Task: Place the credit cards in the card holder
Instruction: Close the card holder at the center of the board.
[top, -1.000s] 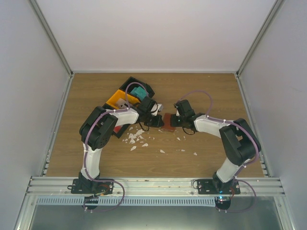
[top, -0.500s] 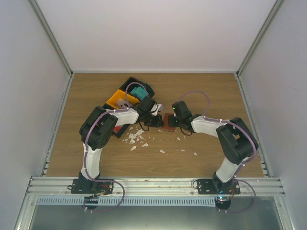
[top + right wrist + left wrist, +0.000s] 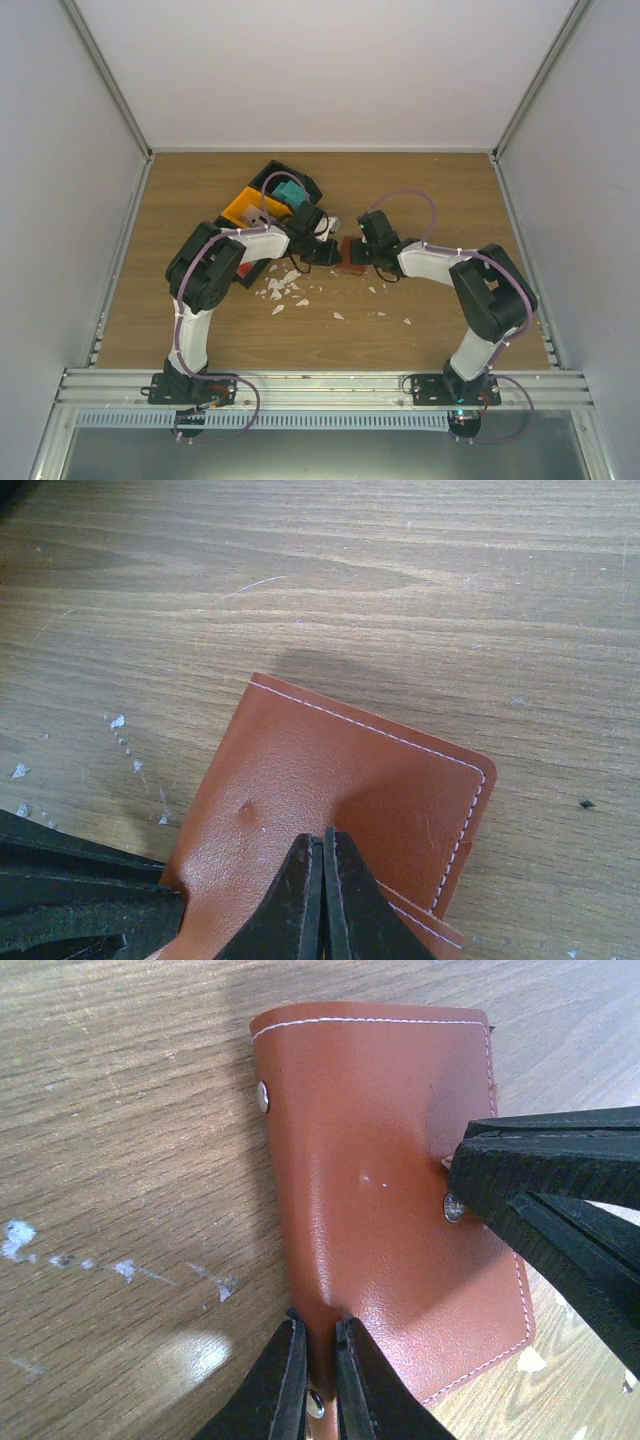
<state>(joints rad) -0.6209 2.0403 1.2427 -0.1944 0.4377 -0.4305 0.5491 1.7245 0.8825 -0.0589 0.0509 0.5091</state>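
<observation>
The card holder (image 3: pixel 380 1160) lies closed on the wooden table (image 3: pixel 430 190) just below the centre of the overhead view, brown cover up, none of its inside showing, pinned between the two arms. The left gripper (image 3: pixel 318 1332) has its jaws drawn narrow on the holder's edge at the bottom of its wrist view, with leather and a metal snap showing in the slit between them, so it appears to pinch that edge. The right gripper (image 3: pixel 322 842) has its jaws pressed fully together into one point, resting on the cover near the stitched edge and holding nothing. A crumpled teal bundle sits in the black-and-orange tray (image 3: pixel 243 207) toward the upper left; any cards are too small to tell. White scraps (image 3: pixel 283 289) lie scattered below the tray. The step in hand looks like opening the holder, and no card can go in until it is open. To do it well, the left pinch should anchor the holder without creasing it, while the right point finds the seam between the flaps at the stitched edge and lifts upward rather than pushing sideways, since a sideways push would likely slide the whole holder along the smooth wood or twist it out of the pinch.
</observation>
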